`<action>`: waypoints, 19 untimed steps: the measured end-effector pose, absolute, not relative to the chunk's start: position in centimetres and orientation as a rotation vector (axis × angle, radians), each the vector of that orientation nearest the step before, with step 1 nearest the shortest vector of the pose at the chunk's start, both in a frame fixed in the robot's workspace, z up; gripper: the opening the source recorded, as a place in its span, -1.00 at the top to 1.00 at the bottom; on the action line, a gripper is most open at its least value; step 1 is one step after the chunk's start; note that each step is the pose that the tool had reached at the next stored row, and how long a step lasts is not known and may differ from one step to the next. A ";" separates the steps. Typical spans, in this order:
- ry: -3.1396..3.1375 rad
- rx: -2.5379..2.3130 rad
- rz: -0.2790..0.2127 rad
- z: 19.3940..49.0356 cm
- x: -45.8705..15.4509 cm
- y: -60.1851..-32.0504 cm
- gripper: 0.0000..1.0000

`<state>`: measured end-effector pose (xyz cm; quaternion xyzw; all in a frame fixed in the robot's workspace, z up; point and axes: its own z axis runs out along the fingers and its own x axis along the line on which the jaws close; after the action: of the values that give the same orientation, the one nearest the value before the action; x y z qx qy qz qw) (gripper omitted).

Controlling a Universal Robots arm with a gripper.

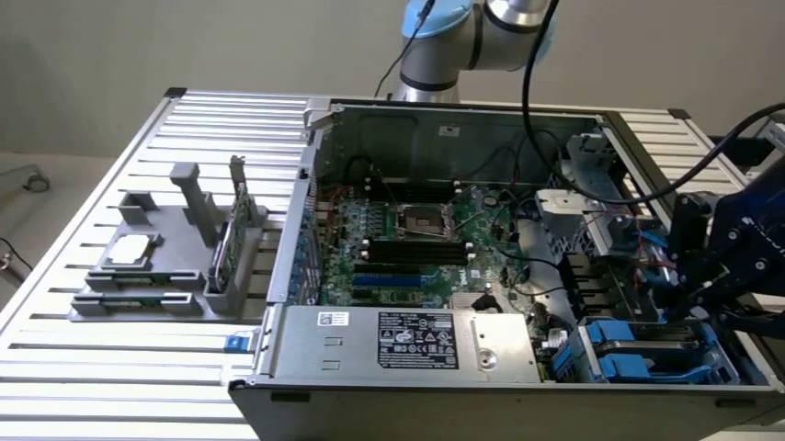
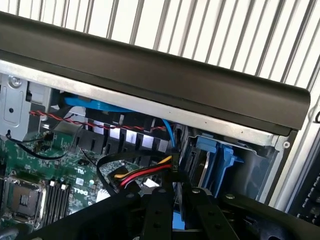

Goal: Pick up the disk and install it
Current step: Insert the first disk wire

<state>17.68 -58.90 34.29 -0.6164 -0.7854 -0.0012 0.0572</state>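
**Gripper closed above the drive bay, disk in the case corner**

At the exterior view's left, a grey fixture [image 1: 138, 299] rests on the slatted aluminium table [image 1: 73, 367]. A small silver chip [image 1: 132, 248] lies flat on it and a green circuit card [image 1: 224, 246] stands upright in its slot.

Beside it is the open computer case [image 1: 301, 276]. The motherboard [image 1: 405, 241] is exposed, and the labelled power supply [image 1: 405, 340] runs along the near edge. The robot arm [image 1: 448, 37] rises behind the case.

Further right, in the case's near corner, the disk [image 1: 650, 340] [image 2: 206, 167] sits among the drive bays with blue plastic rails on either side of its grey metal.

The gripper [image 1: 689, 285] [image 2: 173, 192] hangs just above that corner. Its dark fingers [image 2: 159, 215] are drawn nearly together with only a thin slit between them. A bit of blue shows in the slit, and what it is cannot be told. A bundle of red, yellow and black cables [image 2: 145, 174] ends just beyond the fingertips.
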 end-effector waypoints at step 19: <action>-2.306 -1.991 0.139 34.3 17.7 -58.9 0.66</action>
<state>17.67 -58.90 34.29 -0.6522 -0.7553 0.0455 0.0458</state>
